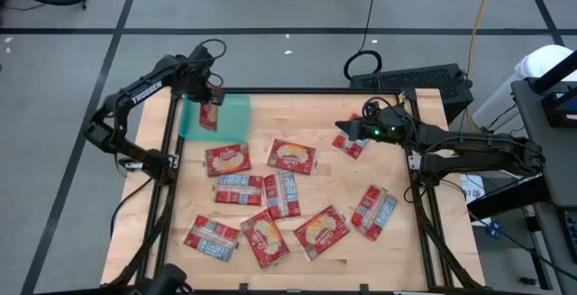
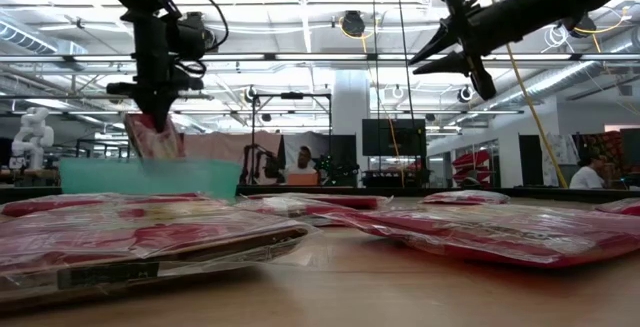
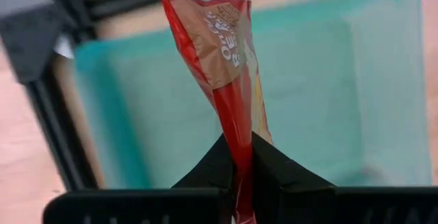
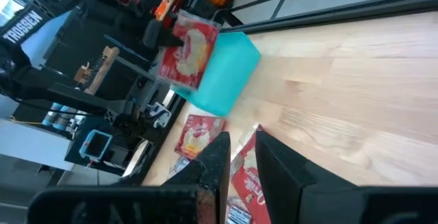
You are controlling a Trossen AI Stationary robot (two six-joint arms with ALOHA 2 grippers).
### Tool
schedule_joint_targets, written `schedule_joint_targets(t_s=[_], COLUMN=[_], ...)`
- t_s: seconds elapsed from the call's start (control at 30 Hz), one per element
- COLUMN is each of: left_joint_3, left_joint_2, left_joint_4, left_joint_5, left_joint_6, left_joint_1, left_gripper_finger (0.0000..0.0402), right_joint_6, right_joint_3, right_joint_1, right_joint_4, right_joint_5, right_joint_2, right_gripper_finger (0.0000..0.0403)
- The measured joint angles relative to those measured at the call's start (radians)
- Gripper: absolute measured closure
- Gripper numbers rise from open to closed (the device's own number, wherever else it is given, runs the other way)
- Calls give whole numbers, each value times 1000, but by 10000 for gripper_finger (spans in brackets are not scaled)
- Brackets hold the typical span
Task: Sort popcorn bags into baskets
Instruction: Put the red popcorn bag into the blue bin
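My left gripper (image 1: 209, 96) is over the table's far-left corner, shut on one red popcorn bag (image 3: 220, 46). The bag hangs above the teal tray (image 3: 328, 87), and in the low view its lower end (image 2: 155, 149) reaches about the tray's rim (image 2: 150, 167). My right gripper (image 2: 447, 52) is open and raised above the table's far-right part. It hovers over another bag (image 1: 352, 144) that lies flat, not the one seen between the fingers in the right wrist view (image 4: 245, 183). Several more bags (image 1: 291, 156) lie flat across the table's middle and near side. My left gripper pinches the bag's upper end (image 3: 239, 157) between its two fingers, coming from above and pointing down. The bag hangs upright below the fingers, clear of the table, over the tray. Whether its lower end touches the tray floor cannot be told.
The tray (image 1: 221, 116) sits in the far-left corner against the black frame rail (image 1: 270, 91). Loose bags crowd the middle and near side (image 1: 264, 238). Bare wood shows along the far edge between the tray and my right gripper (image 1: 297, 115). People show in the room behind the table (image 2: 300, 162).
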Motion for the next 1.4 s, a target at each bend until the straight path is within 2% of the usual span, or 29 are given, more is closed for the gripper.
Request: schedule_joint_targets(t_s=[0.23, 0.9, 1.0, 1.23, 1.4], left_joint_3=[0, -1, 0, 0, 0], left_joint_2=[0, 57, 73, 96, 98], left_joint_4=[-1, -17, -16, -16, -13], left_joint_5=[-10, -24, -38, -56, -59], left_joint_6=[32, 66, 61, 59, 51], left_joint_1=[48, 47, 40, 40, 40], left_gripper_finger=[376, 373, 349, 255, 224], right_joint_6=[-6, 8, 8, 7, 7], right_joint_3=[0, 0, 0, 0, 0], right_joint_1=[0, 0, 0, 0, 0], right_joint_4=[-3, -5, -6, -5, -6], right_joint_5=[0, 1, 0, 1, 1], right_joint_2=[1, 1, 1, 1, 1], right_gripper_finger=[337, 337, 337, 337, 337])
